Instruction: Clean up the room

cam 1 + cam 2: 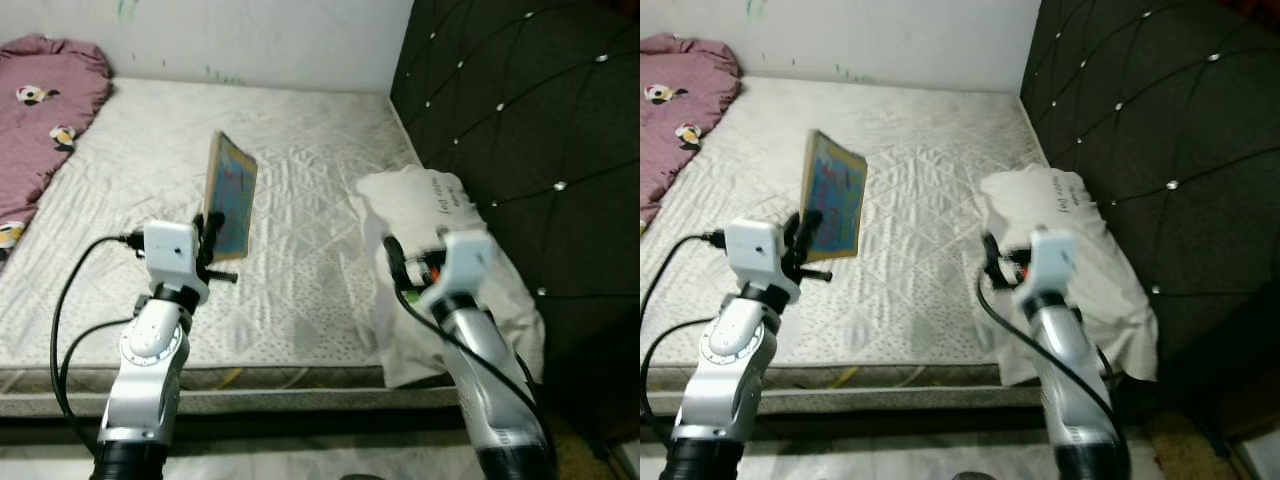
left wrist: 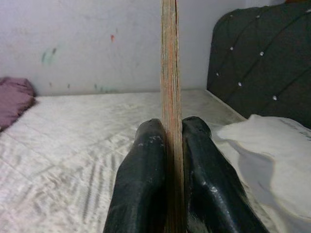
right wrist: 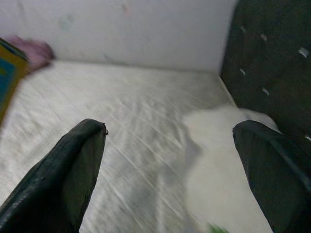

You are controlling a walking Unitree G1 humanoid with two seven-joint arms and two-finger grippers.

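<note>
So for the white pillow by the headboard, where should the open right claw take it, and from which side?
Best at the white pillow's near end, at the mattress edge. It lies flat and soft with its far side against the headboard, so the open right claw should probably come from above on the robot's side and pinch a fold.

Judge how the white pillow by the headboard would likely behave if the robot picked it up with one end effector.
The white pillow looks soft and creased, so it would probably sag rather than hold its shape. It is likely light for its bulk. Its corner droops over the mattress edge, so a push might slide it off.
</note>
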